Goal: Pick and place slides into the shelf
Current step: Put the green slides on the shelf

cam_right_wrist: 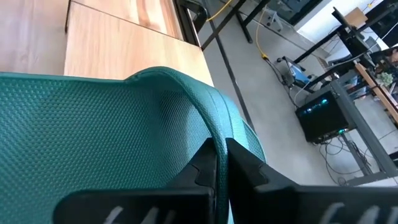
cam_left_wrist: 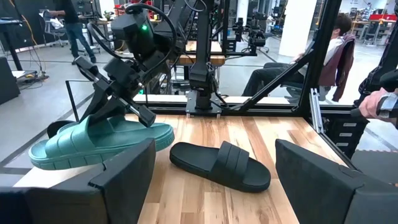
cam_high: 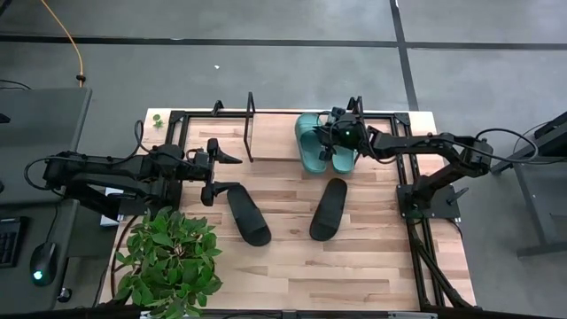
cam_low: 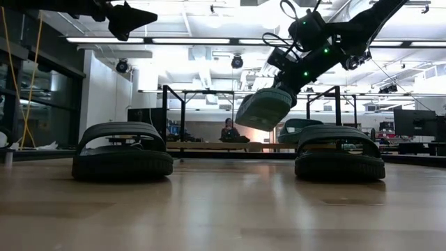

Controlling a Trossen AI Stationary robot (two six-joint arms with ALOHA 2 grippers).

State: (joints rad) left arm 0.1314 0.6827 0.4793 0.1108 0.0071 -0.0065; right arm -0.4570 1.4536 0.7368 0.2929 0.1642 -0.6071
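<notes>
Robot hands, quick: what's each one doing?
Left gripper: open, holding nothing.
Right gripper: shut on a teal slide.

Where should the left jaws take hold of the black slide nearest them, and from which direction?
Grip the wide strap of the left black slide. It lies sole down on the table, so the strap arches up over the footbed with a gap beneath. Bring the left gripper down from above, one finger slipping under the strap through its open end, as the right gripper holds the teal slide.

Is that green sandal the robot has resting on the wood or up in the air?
In the air: the teal rubber slide sandal, clamped in the right tool, hangs tilted above the wooden shelf board.
</notes>
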